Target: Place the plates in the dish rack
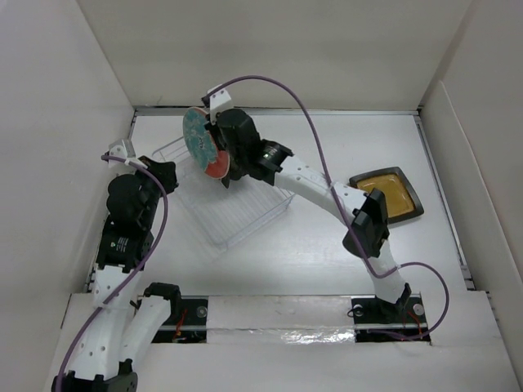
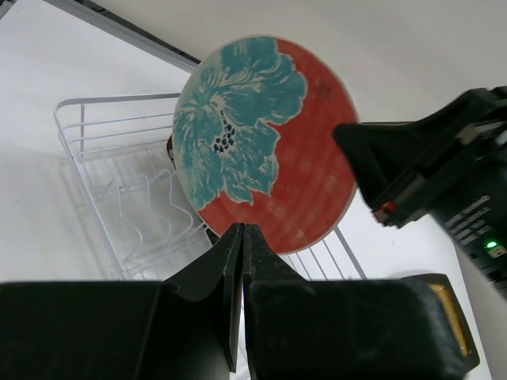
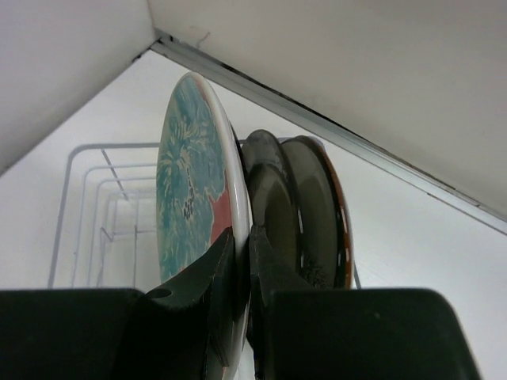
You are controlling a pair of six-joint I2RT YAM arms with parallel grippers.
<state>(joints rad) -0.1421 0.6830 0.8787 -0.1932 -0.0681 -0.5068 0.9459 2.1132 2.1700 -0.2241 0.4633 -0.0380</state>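
My right gripper (image 1: 214, 153) is shut on the rim of the red-and-teal round plate (image 1: 202, 142) and holds it upright over the far end of the dish rack (image 1: 233, 208). The right wrist view shows its fingertips (image 3: 230, 245) pinching the plate (image 3: 190, 190), with a dark upright plate with a brown rim (image 3: 305, 210) close behind it in the rack. My left gripper (image 1: 166, 170) is shut and empty beside the rack's left side, facing the plate (image 2: 265, 142). The black square amber-centred plate (image 1: 388, 194) lies flat on the table at right. The other plates are partly hidden.
White walls close in the table on the left, back and right. The rack's wire slots (image 2: 131, 190) lie below and left of the held plate. The right arm's forearm (image 1: 319, 184) spans from the rack to its base at the near edge.
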